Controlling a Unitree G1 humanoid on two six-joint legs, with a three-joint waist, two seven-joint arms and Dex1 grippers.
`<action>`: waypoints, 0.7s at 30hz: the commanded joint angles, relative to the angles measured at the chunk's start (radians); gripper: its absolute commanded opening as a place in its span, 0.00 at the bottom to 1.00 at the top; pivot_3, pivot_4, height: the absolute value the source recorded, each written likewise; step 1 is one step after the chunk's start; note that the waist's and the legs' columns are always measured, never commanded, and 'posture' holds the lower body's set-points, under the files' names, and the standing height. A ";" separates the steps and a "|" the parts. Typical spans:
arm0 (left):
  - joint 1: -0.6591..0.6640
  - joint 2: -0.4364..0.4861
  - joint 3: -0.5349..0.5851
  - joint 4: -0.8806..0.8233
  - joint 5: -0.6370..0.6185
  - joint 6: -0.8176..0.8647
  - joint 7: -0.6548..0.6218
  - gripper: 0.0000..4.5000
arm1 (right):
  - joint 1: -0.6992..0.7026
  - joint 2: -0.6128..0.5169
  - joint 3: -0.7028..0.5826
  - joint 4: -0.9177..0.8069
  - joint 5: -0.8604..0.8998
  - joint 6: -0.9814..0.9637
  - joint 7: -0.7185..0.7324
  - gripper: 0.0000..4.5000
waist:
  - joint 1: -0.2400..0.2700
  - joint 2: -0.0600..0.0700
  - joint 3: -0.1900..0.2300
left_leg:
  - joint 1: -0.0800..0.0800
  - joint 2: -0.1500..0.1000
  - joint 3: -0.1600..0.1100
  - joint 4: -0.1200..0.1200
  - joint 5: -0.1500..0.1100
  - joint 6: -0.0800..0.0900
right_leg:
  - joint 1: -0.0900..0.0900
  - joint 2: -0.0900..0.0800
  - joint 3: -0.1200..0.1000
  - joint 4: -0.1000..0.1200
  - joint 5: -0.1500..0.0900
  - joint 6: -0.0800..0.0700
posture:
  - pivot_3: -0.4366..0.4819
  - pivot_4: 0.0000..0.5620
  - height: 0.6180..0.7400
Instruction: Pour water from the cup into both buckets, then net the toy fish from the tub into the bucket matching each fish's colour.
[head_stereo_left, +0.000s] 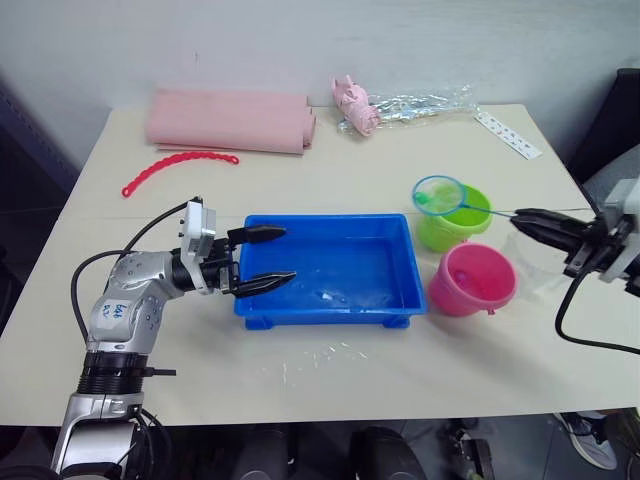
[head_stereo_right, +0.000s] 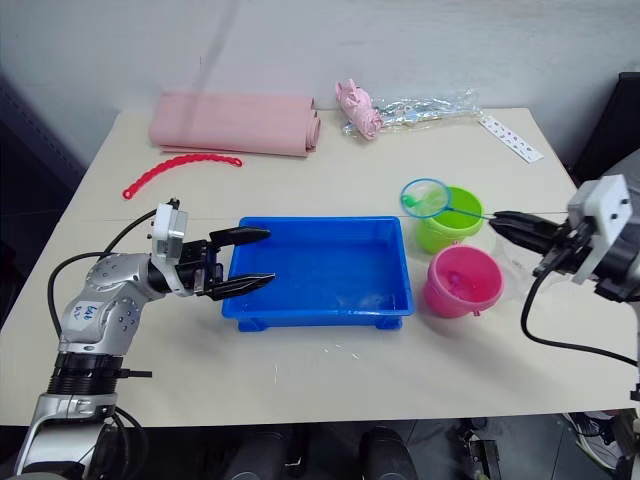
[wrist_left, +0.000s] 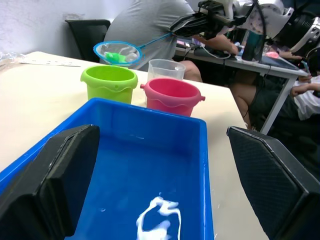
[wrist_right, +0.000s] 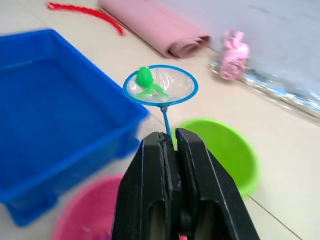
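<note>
Right claw (wrist_right: 168, 145) clenched on net (wrist_right: 160, 85) handle; green toy fish (wrist_right: 145, 81) in mesh, held above green bucket's (head_stereo_left: 455, 220) left rim, not yet dropped. Left claw (head_stereo_left: 262, 259) released over blue tub's (head_stereo_left: 330, 305) end. Tub looks fishless. Pink bucket (head_stereo_left: 472, 280) contents unclear; cup (wrist_left: 165, 69) half hidden behind it

A pale beige rectangular tabletop (head_stereo_left: 330, 375) stands against a plain off-white wall (head_stereo_left: 300, 45). Beyond the tabletop's right edge stand a black office chair (wrist_left: 89, 31) and a white-topped metal-legged desk (wrist_left: 260, 67), where a person in grey (wrist_left: 145, 22) sits.
</note>
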 joint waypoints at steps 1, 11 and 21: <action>-0.010 -0.001 0.022 -0.031 -0.032 0.014 0.010 0.99 | -0.050 -0.045 -0.022 0.107 -0.043 -0.079 0.013 0.00 | 0.000 0.000 0.000 | 0.000 0.000 0.000 0.000 0.000 0.000 | 0.000 0.000 0.000 0.000 0.000 0.000 | 0.48 0.27 1.00; 0.007 0.004 0.031 -0.062 -0.022 -0.010 0.017 0.99 | -0.126 -0.060 0.107 0.326 -0.305 -0.493 -0.078 0.00 | -0.002 0.000 0.000 | 0.000 0.000 0.001 0.000 0.000 0.000 | 0.000 0.000 0.000 0.000 0.000 0.000 | 0.48 0.27 1.00; 0.013 0.004 0.039 -0.085 -0.030 0.012 0.046 0.99 | -0.150 -0.117 0.205 0.426 -0.592 -0.887 -0.331 0.00 | -0.002 0.000 0.000 | 0.000 0.000 0.001 0.000 0.000 0.000 | 0.000 0.000 0.000 0.000 0.000 0.000 | 0.48 0.27 1.00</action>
